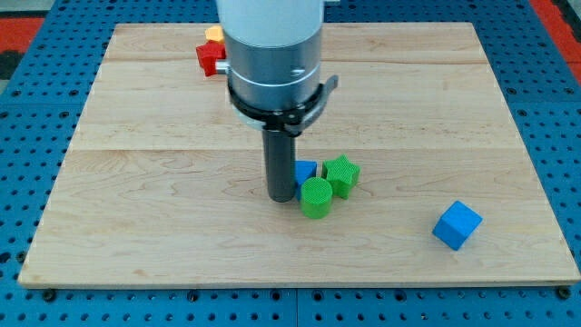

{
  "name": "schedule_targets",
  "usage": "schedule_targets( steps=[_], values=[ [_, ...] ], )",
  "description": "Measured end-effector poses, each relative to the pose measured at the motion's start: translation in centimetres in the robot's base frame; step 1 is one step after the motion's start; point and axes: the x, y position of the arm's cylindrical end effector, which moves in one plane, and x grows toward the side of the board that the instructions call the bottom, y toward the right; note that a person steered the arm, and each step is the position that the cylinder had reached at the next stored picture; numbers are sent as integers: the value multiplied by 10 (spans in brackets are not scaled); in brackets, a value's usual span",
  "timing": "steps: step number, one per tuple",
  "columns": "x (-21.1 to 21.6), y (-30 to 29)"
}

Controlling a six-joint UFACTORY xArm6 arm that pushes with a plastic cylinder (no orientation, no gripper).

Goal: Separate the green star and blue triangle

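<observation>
No bin, tray or box shows here; everything lies loose on the table (163, 209), a pale wooden board of long planks with a fine grain, set on a blue pegboard (27, 109) of regular round holes, with a red surface (558, 18) at the view's top corners. The arm's white and grey cylindrical body (272, 54) hangs over the board's upper middle, ringed by a black clamp, and ends in a straight dark rod; there is no end effector that opens or closes, so it has hold of nothing. My tip (280, 197) rests on the wood just to the view's left of the central cluster, touching or nearly touching the blue triangle (305, 170), which is half hidden behind the rod. The green star (341, 174), ribbed on its sides, sits just right of that blue block with a narrow strip of wood between them. A green cylinder (316, 197) with a ridged, layered surface stands just below the two, beside my tip. Well apart, toward the view's lower right, lies a blue cube (457, 224), turned corner-on. At the view's top, partly hidden by the arm, sit a red block (210, 57) and a yellow block (214, 34); their shapes cannot be made out. No writing or label is legible.
</observation>
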Motion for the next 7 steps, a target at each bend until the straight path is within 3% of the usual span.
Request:
schedule_targets(
  steps=[2, 3, 4, 5, 6, 7],
  values=[
    [20, 67],
    [29, 67],
    [34, 14],
    [0, -62],
    [-31, -49],
    [-31, 38]
  ],
)
